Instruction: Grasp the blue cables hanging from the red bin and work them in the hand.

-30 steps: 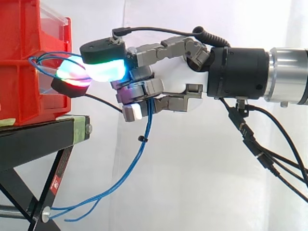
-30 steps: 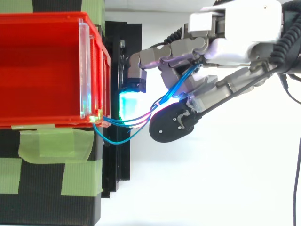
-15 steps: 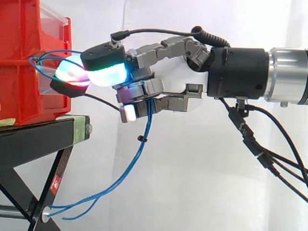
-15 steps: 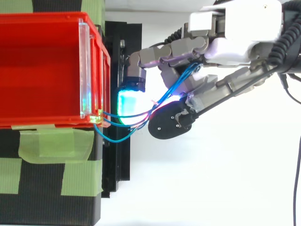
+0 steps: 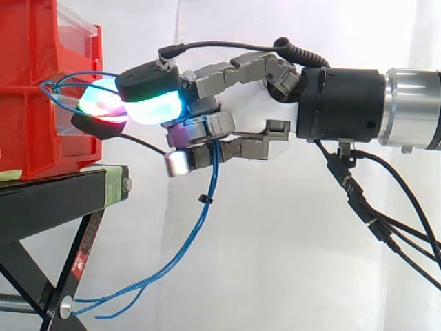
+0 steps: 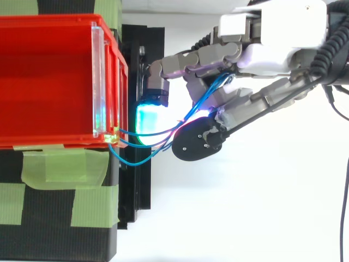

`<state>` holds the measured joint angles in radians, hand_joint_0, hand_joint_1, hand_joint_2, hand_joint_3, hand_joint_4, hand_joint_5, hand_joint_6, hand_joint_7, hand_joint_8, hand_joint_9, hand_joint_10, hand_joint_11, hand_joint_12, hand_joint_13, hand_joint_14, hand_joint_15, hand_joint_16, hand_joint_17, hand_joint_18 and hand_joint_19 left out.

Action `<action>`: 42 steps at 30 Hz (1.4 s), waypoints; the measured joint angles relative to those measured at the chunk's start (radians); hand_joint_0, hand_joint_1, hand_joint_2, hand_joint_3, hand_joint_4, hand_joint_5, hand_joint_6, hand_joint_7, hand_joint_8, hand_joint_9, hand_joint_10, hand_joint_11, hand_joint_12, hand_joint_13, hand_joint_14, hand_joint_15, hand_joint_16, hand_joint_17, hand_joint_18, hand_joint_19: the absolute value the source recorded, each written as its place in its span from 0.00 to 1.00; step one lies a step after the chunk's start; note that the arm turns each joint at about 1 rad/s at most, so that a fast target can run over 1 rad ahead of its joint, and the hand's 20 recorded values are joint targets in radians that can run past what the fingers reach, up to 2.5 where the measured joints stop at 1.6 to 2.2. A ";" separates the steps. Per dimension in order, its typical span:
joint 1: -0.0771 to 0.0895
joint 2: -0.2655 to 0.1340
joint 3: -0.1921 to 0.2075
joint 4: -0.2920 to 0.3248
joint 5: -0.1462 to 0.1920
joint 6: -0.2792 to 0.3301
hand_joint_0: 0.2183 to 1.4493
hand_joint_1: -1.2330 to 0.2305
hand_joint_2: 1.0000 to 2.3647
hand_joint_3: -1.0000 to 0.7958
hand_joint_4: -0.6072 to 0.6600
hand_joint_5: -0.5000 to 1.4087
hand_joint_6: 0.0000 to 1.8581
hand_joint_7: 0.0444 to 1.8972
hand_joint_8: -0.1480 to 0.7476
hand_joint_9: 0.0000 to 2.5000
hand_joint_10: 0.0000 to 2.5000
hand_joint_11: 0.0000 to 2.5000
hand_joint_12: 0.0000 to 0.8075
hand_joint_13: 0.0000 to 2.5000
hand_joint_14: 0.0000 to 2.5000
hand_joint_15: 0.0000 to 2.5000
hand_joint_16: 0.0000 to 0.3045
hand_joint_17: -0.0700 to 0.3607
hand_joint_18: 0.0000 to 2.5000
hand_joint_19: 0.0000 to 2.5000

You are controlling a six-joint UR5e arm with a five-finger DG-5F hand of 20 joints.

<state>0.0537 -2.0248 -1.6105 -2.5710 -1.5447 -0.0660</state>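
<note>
- Our hand [image 5: 255, 117] reaches in from the right, just in front of the red bin [image 5: 34, 103]. Its fingers are curled and clamped round the blue cables [image 5: 207, 203].
- The cables leave the bin's lower front corner, loop across to the glowing fingertips [image 5: 155, 107] and pass between the curled fingers.
- From the side, we see them drop below the hand in a long slack curve. Their loose ends lie near the leg of the black stand [image 5: 55, 193] that carries the bin.
- From above, we see the bin's clear front panel [image 6: 98, 82] and strips of green tape [image 6: 60, 164] beside the bin. Here the cables cross the short gap from the bin's corner to the hand.
- A red sticker [image 5: 81, 260] on the stand's leg carries print too small for us to read.
</note>
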 measured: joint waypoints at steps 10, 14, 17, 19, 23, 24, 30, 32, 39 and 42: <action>0.000 0.000 0.000 0.000 0.000 0.000 0.52 0.40 0.01 0.35 0.69 0.38 0.00 0.70 0.61 0.17 1.00 0.77 0.56 0.27 1.00 0.61 0.16 0.41 0.45 0.47; 0.000 0.000 0.000 0.000 0.000 0.000 0.51 0.41 0.01 0.31 0.69 0.38 0.00 0.70 0.61 0.17 1.00 0.78 0.56 0.27 1.00 0.61 0.16 0.41 0.45 0.46; 0.000 0.000 0.000 0.000 0.000 0.000 0.51 0.41 0.01 0.27 0.69 0.38 0.00 0.70 0.60 0.17 1.00 0.77 0.55 0.26 1.00 0.61 0.16 0.41 0.45 0.45; 0.000 0.000 0.000 0.000 0.000 0.000 0.51 0.41 0.01 0.26 0.70 0.38 0.00 0.70 0.61 0.17 1.00 0.77 0.56 0.27 1.00 0.60 0.16 0.41 0.45 0.46; 0.000 0.000 0.000 -0.002 0.001 0.002 0.50 0.41 0.01 0.25 0.69 0.38 0.00 0.69 0.60 0.17 1.00 0.77 0.55 0.27 1.00 0.61 0.16 0.42 0.45 0.45; 0.000 0.000 0.000 -0.002 0.001 0.002 0.50 0.41 0.01 0.23 0.70 0.38 0.00 0.69 0.60 0.17 1.00 0.77 0.55 0.27 1.00 0.60 0.16 0.41 0.45 0.45; 0.000 0.000 0.000 -0.002 0.001 0.002 0.50 0.42 0.01 0.17 0.70 0.38 0.00 0.70 0.61 0.17 1.00 0.76 0.55 0.27 1.00 0.60 0.16 0.41 0.45 0.45; 0.000 0.000 0.000 -0.002 0.001 0.002 0.50 0.41 0.01 0.16 0.70 0.38 0.00 0.69 0.61 0.17 1.00 0.76 0.56 0.27 1.00 0.59 0.16 0.41 0.45 0.45; 0.000 0.000 0.000 -0.003 0.001 0.002 0.59 0.40 0.01 0.21 0.70 0.39 0.00 0.70 0.60 0.18 1.00 0.74 0.54 0.28 1.00 0.60 0.15 0.40 0.47 0.47; 0.000 0.000 0.000 -0.003 0.001 0.002 0.63 0.39 0.01 0.25 0.70 0.40 0.00 0.70 0.60 0.18 1.00 0.74 0.54 0.28 1.00 0.60 0.15 0.40 0.48 0.48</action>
<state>0.0537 -2.0248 -1.6105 -2.5740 -1.5433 -0.0644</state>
